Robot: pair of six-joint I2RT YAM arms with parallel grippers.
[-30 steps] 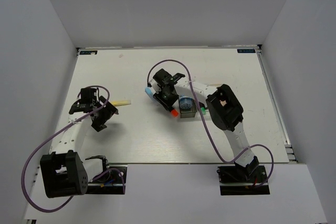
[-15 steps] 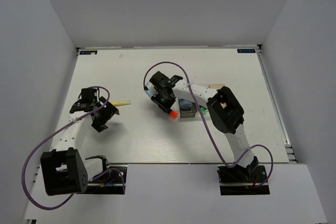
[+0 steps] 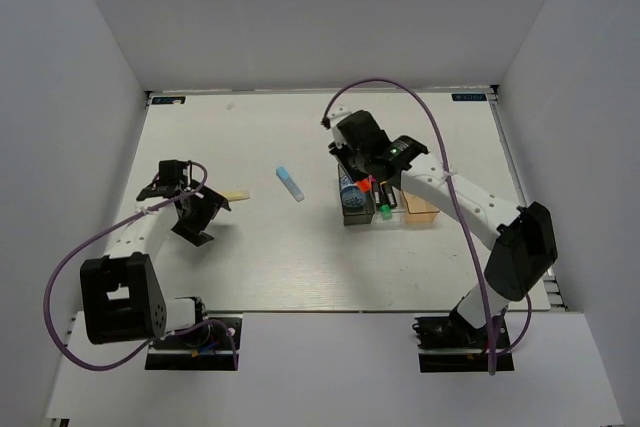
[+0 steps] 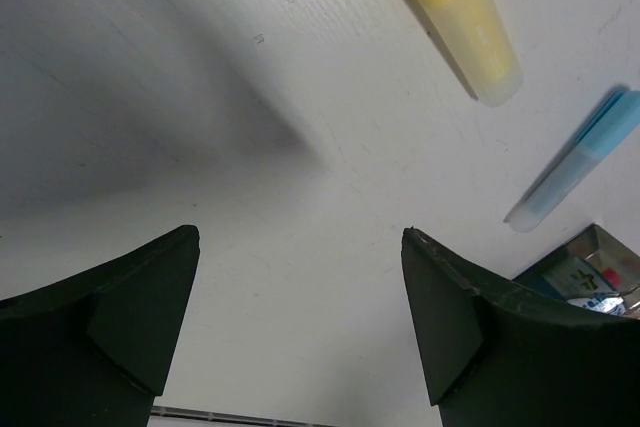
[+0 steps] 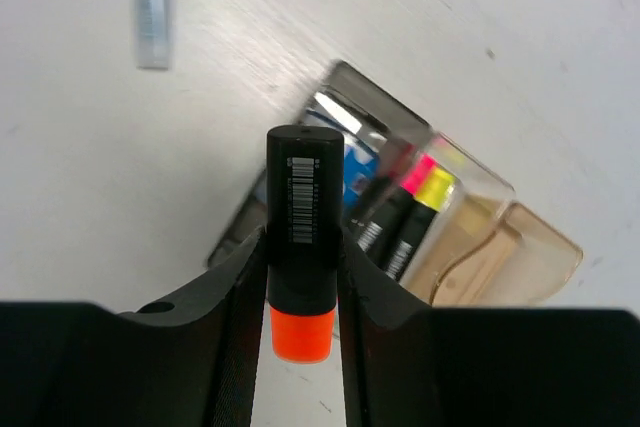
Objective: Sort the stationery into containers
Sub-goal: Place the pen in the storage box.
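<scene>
Swinging clear of the light-blue stick on the table, your right gripper now pinches the black, orange-ended highlighter above the row of small translucent plastic bins, so the drop looks near. Your left gripper hangs spread beside the pale-yellow stick.

Top view: bright, even, diffuse light. White table is near washed out; shadows faint and soft-edged.

Left wrist: broad soft shadow on the table ahead-left of the left gripper. Its fingers are near black, no detail. Pale-yellow stick throws a thin dark shadow.

Right wrist: orange-ended highlighter clamped in the right gripper is sharp, barcode crisp. Light-blue stick far ahead-left is soft. Glare on the dark grey bin rim.
</scene>
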